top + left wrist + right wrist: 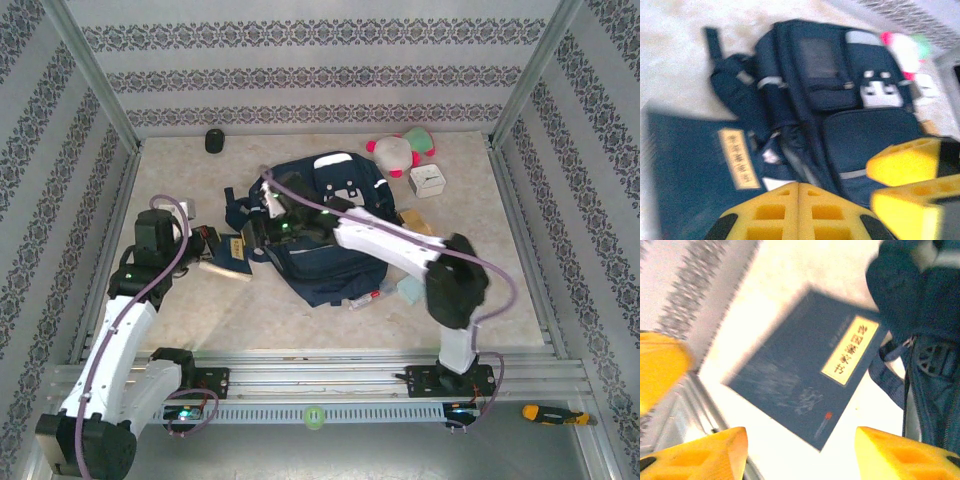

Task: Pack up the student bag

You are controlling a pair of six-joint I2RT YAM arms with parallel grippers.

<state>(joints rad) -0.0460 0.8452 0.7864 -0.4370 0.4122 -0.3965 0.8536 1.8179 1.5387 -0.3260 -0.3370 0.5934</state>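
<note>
The student bag, navy with white buckle patches, lies in the middle of the table. It runs from the centre to the right of the left wrist view. A flat dark blue book with a tan title label is tilted in the air just left of the bag, and it also shows from both wrists. My left gripper is shut with nothing between its fingers, high beside the book. My right gripper stands open above the book's corner, reaching across the bag.
A pink, white and green plush toy and a white box sit behind the bag on the right. A small black object rests at the back left. Small items lie by the bag's right side. Patterned walls enclose the table.
</note>
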